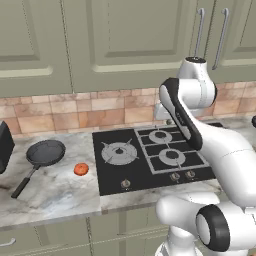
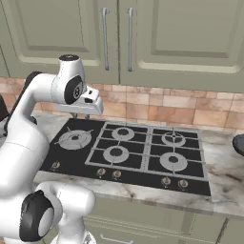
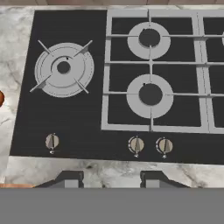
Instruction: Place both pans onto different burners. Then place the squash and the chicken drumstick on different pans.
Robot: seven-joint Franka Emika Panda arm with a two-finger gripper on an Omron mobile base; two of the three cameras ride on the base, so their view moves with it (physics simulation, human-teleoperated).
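- Hovering high over the cooktop [image 1: 150, 155], gripper [image 3: 111, 178] pointing down at its front edge; jaws standing partly apart, nothing between them.
- Sitting on the surface [image 1: 55, 192] left of the cooktop: one pan [image 1: 45, 152], handle [image 1: 25, 182] pointing toward the front edge. Not yet on any burner.
- Showing at the far right edge of the right base view: a dark rounded rim [image 2: 238, 144], likely the second pan; too cropped for certainty.
- Lying between pan and cooktop: squash [image 1: 81, 169], small, orange-red, apart from both.
- Not spotting the drumstick.
- Judging the pan stiff, fairly heavy, head-weighted; gripping the handle near the bowl probably limiting sag. Rim pinch also possible.
- Judging the squash light, firm, rounded, prone to rolling; pinching across the middle from above.
- Waiting bare: large round burner [image 1: 119, 152] on the left, smaller rings [image 1: 171, 157] under square grates.
- Noting marbled grey surface, tan tile backsplash [image 1: 75, 112], olive cabinets [image 1: 100, 40] above.
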